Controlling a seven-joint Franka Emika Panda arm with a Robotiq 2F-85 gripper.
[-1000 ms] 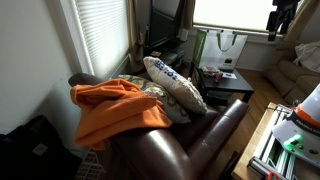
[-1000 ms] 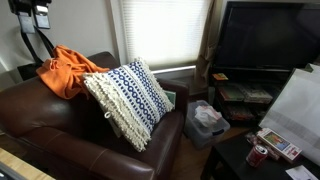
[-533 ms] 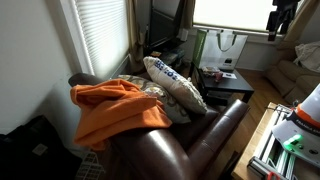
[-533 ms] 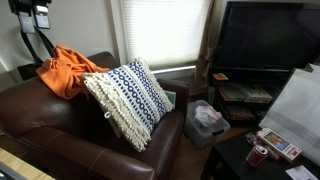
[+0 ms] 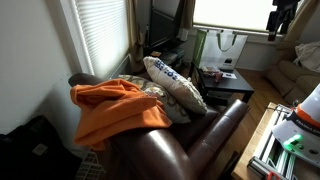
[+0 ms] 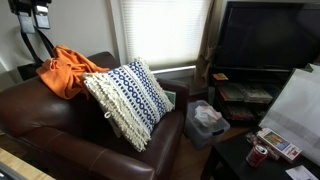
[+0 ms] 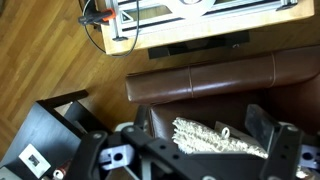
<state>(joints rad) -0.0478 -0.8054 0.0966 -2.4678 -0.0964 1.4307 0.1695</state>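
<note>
On the brown sofa [image 7: 200, 80], the patterned pillow [image 7: 212, 138] lies below the released end effector [image 7: 185, 155]

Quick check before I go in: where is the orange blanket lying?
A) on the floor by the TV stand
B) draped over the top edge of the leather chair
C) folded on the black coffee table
B: the orange blanket hangs over the upper edge of the brown leather chair, behind the patterned pillow that sits on the seat.
</note>
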